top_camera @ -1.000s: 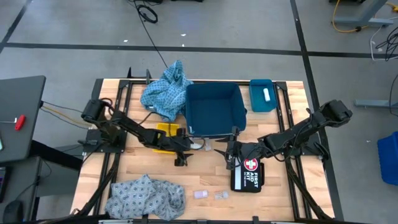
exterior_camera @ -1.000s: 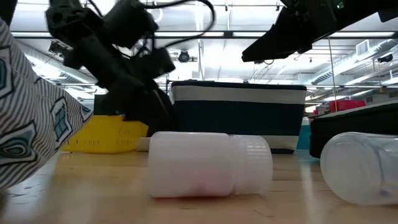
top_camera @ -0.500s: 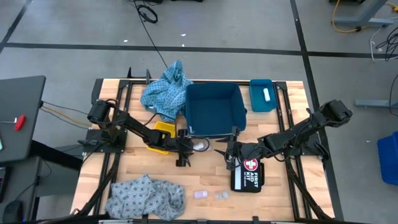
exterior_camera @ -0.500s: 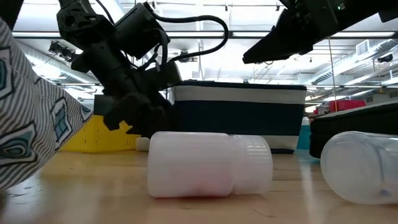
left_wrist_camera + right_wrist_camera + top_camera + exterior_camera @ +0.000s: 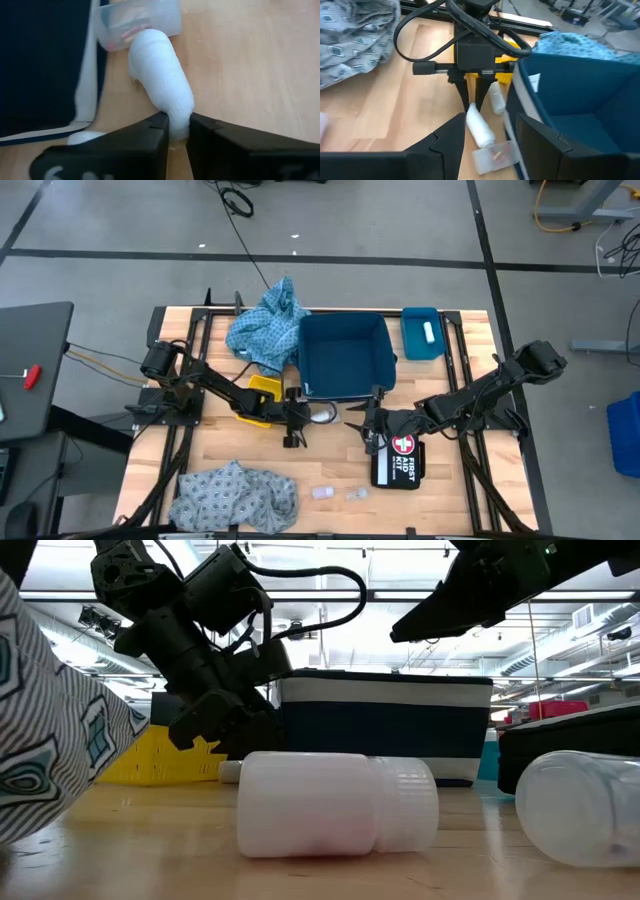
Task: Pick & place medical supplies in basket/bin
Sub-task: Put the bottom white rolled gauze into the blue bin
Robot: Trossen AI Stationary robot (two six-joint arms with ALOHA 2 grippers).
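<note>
A white roll (image 5: 160, 70) lies on the table before the near left corner of the dark blue bin (image 5: 345, 355). My left gripper (image 5: 179, 122) is shut on its end. The roll's far end meets a clear packet (image 5: 142, 17). A second white roll (image 5: 496, 100) lies against the bin's wall. My right gripper (image 5: 366, 427) stands open just right of them, above the table, with nothing between its fingers. One light-blue cloth (image 5: 262, 325) lies beside the bin's far left corner. Another cloth (image 5: 235, 495) lies at the near left. My left gripper pinches the roll's near end (image 5: 176, 107) between its two fingertips (image 5: 155, 125). The fingers come from the table's left, slanting down, and the roll runs on ahead of them in line. The roll lies on the table.
A black first aid kit (image 5: 398, 460) lies under my right arm. Two small bottles (image 5: 322, 492) (image 5: 355, 494) lie near the front edge. A yellow object (image 5: 262, 387) sits beside my left arm. A blue tray (image 5: 421, 332) with a white roll stands right of the bin.
My left gripper has come down a little, to the white roll by the bin, and its fingers have closed on the roll's end. The roll stays on the table.
</note>
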